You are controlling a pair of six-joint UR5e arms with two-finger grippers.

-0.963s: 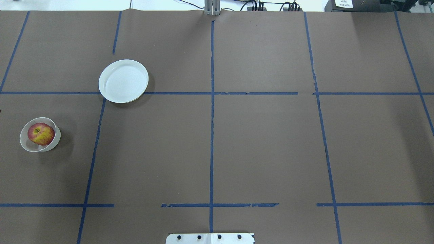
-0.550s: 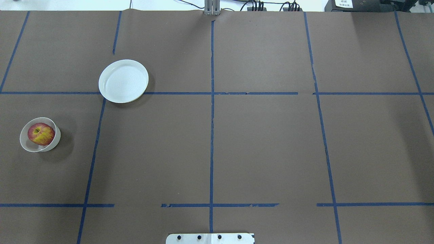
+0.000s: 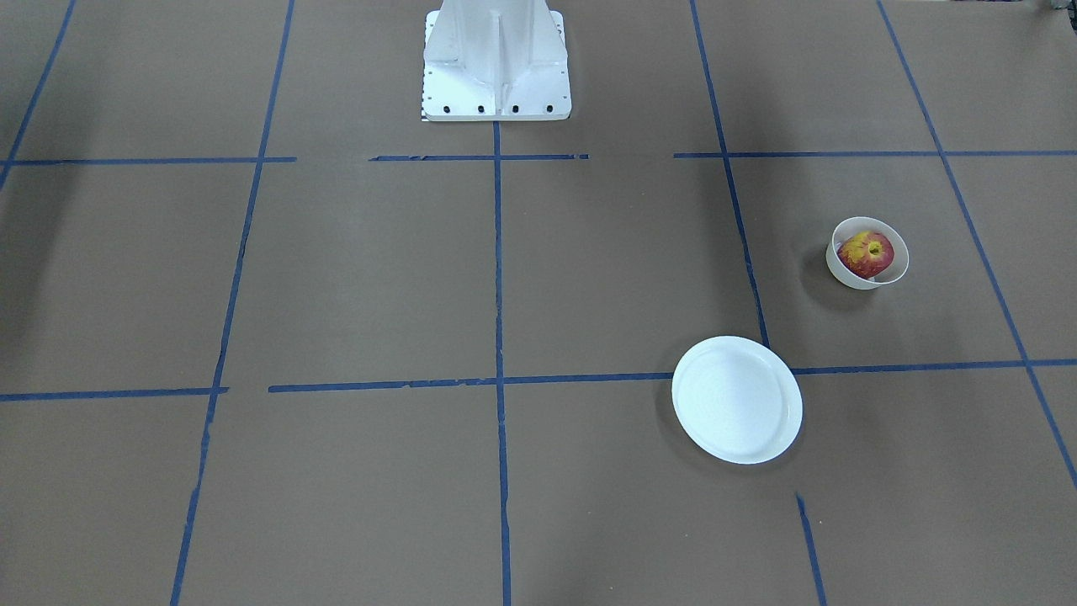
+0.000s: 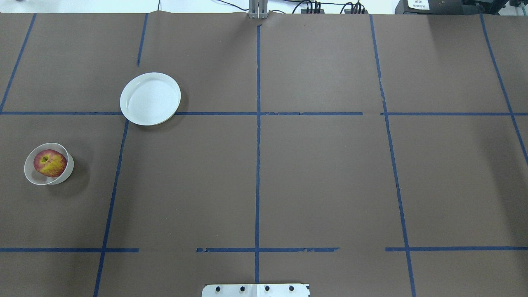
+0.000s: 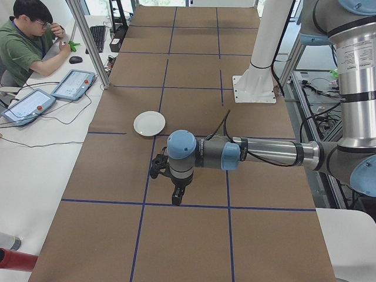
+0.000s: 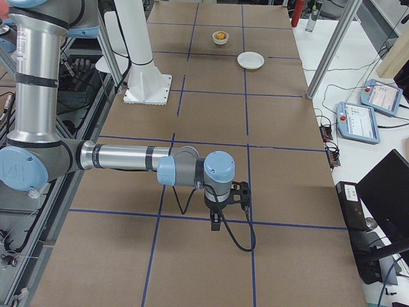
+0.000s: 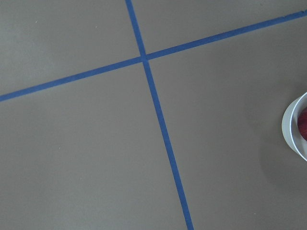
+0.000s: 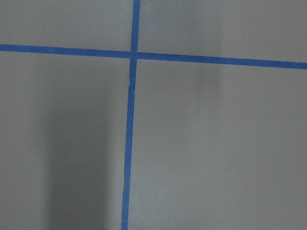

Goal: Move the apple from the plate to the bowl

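While nothing has shifted in the overhead view since a second ago, you see the apple [image 4: 50,163], red with yellow streaks and stem hollow up, filling the bowl [image 4: 29,173] at 8 o'clock from the plate [image 4: 150,99]. Front-facing, the bowl lies at 1 o'clock from the plate. In the side views, the left gripper [image 5: 176,197] and right gripper [image 6: 216,224] point down over the table [image 5: 188,247]; you cannot tell if either is spread or pressed together.

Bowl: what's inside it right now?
The apple, stem hollow up, filling most of the bowl. The bowl's floor beneath it is covered. The plate is empty.
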